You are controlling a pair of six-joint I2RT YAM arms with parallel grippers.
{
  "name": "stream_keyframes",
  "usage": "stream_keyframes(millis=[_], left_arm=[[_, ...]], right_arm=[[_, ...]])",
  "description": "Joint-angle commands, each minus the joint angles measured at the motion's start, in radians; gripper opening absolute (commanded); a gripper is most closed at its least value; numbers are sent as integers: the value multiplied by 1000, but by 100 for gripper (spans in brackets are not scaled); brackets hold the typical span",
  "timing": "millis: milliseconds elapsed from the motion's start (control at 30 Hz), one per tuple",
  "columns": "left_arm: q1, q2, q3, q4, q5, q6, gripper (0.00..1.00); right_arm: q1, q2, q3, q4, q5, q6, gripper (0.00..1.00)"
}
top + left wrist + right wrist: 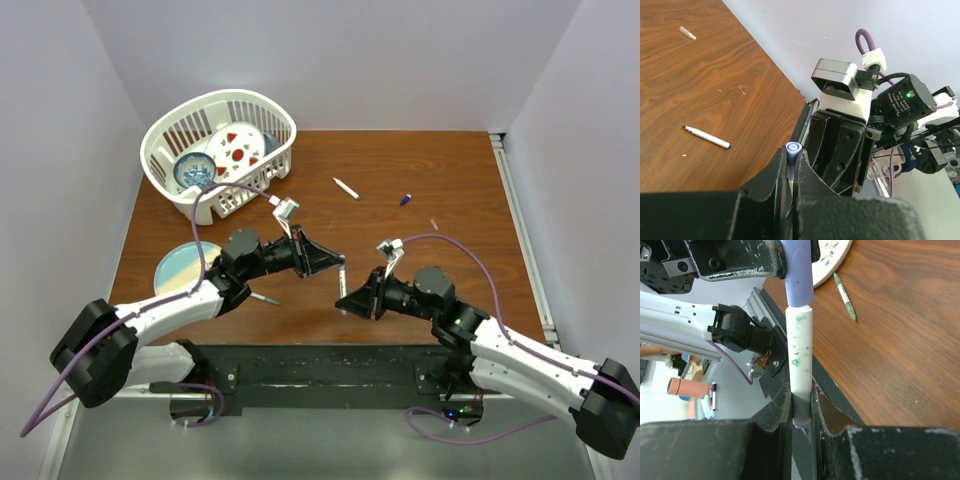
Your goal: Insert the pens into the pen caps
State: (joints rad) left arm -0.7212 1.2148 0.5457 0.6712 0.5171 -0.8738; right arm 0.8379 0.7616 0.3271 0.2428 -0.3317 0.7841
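- The basket (160, 150) sits at the counter's (460, 280) back left, with plates (238, 148) in it.
- The loose plate (180, 266) lies in front of the basket.
- The lying pen (346, 188) is behind centre, with the loose cap (406, 199) to its right.
- The held cap (793, 149) touches the held pen (800, 350) end to end, above front centre.

I can read no lettering, number or brand anywhere in my three views. The green marks on the white pen barrel (800, 347) in the right wrist view look like smudges to me, not letters. Any print on the loose pen (706, 137) in the left wrist view is too small for me to make out.
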Motion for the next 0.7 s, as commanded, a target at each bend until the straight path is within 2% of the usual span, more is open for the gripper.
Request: stream_keyframes(millis=[0,33,133,167,267,667], left_arm=[[-9,-17,-38,75,86,-36,1],[-9,-11,-67,158,98,-77,3],[-11,9,-99,266,155,-125,26],[-9,5,-108,284,164,-134,40],[-9,-26,-127,320,159,-143,55],[-15,2,-61,291,147,-129,59]], right_arm=[[-13,22,61,98,82,0,0],[-14,28,59,104,82,0,0],[-13,25,66,125,71,0,0],[-14,24,70,128,59,-3,0],[-14,-2,76,128,53,-12,0],[-13,-8,86,145,-20,-16,0]])
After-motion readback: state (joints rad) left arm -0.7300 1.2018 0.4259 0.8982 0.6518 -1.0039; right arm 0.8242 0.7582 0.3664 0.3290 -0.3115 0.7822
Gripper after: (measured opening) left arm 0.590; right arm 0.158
